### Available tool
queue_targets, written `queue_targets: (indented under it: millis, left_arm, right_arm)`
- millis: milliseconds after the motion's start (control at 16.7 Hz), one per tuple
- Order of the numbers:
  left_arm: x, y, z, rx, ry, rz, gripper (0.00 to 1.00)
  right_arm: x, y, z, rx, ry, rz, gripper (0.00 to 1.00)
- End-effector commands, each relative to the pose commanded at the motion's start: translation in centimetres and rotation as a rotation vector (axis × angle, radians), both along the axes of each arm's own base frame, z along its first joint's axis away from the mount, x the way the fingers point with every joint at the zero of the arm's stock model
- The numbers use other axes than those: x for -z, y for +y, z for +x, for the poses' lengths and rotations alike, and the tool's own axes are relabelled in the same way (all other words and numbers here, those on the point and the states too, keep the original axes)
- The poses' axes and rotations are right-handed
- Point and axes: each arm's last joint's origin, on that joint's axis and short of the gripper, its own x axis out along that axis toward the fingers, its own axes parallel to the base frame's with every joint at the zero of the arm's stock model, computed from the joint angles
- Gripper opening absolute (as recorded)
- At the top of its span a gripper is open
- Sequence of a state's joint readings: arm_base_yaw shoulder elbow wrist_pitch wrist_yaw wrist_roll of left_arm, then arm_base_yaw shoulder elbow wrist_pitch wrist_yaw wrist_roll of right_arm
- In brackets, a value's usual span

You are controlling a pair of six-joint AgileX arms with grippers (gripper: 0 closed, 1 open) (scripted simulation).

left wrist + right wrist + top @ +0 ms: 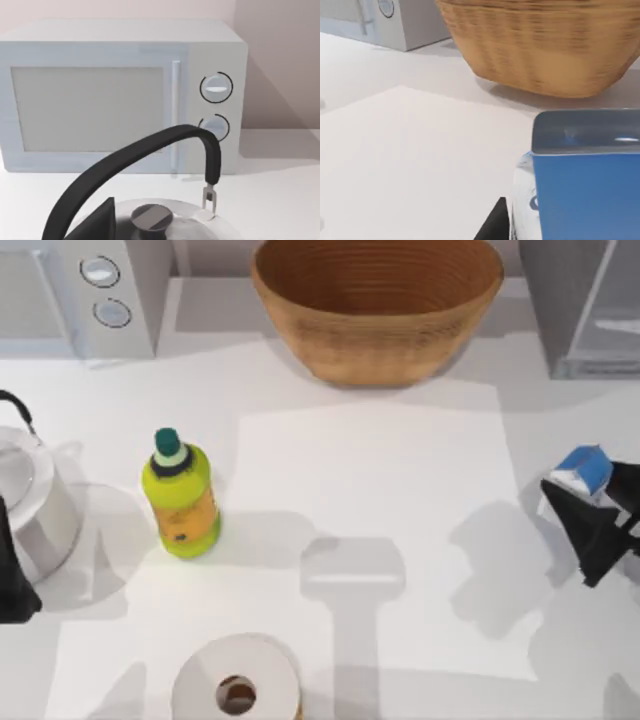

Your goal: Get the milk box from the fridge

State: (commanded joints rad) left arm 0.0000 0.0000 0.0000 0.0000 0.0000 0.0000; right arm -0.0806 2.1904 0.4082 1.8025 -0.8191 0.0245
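White tabletop (400,500) | right gripper (592,525) mid-right edge, closed around small white blue-topped milk box (583,471) | risk: shallow grip, carton slips | left gripper (12,580) parked left edge, fingers: can't tell

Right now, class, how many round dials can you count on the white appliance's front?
2. On the white appliance at the table's far left, the upper dial sits directly above the lower dial, whose bottom edge the kettle handle partly hides.
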Motion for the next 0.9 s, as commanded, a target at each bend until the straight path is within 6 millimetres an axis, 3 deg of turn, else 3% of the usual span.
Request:
queue_targets:
  millis: [300,360,480,900]
  left_arm:
    - [0.0,0.0,0.0,0.000,0.000,0.000,1.00]
    - [0.0,0.0,0.0,0.000,0.000,0.000,1.00]
    - [0.0,0.0,0.0,0.000,0.000,0.000,1.00]
    - [0.0,0.0,0.0,0.000,0.000,0.000,1.00]
  right_arm:
    - [0.1,0.0,0.0,-0.002,-0.001,0.000,0.00]
    - [2.7,0.0,-0.1,0.004,0.127,0.011,0.00]
    - [2.8,0.1,0.2,0.013,0.128,0.011,0.00]
    - [2.2,3.8,4.0,0.002,0.011,-0.001,0.00]
